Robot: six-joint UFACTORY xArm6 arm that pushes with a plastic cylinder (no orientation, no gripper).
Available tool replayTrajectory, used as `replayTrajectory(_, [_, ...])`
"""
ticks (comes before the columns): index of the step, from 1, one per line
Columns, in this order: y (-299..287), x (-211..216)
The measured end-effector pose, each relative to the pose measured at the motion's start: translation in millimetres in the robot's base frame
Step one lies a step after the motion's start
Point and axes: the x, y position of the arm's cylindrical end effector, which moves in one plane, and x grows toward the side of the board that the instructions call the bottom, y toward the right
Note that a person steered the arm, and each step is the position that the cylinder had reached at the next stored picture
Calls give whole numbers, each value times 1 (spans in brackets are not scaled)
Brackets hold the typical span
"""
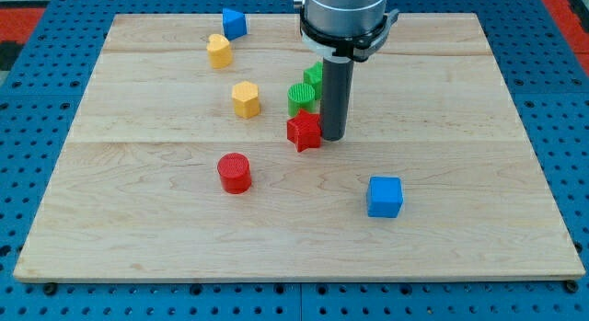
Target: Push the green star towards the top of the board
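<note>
Counter [460, 100]: pale wooden board of joined planks, resting on a blue perforated base [28, 128].

Items lying directly on it:
- Blue block [234, 24], wedge-like, near the view's top.
- Yellow block [219, 51] just below it; yellow hexagonal block [246, 98] lower still.
- Green cylinder [300, 98] at centre, touching or just beside a second green block [314, 76], partly hidden, shape unclear.
- Red star [304, 131] directly beneath the green cylinder, with my tip [332, 137] at its right side.
- Red cylinder [235, 172] toward the bottom left.
- Blue cube [385, 196] toward the bottom right, well apart.

Two blocks each of yellow [246, 98], green [300, 97], red [234, 172], blue [385, 196].
</note>
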Motion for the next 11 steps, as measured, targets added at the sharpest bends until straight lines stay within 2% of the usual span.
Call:
replayTrajectory(2, [-51, 1])
replayTrajectory(3, [-4, -16])
replayTrajectory(4, [6, -53])
replayTrajectory(5, [-8, -75])
replayTrajectory(6, [-4, -119])
replayTrajectory(7, [2, -128])
replayTrajectory(8, [33, -102])
replayTrajectory(9, [31, -51])
replayTrajectory(10, [17, -36])
replayTrajectory(11, [5, -40])
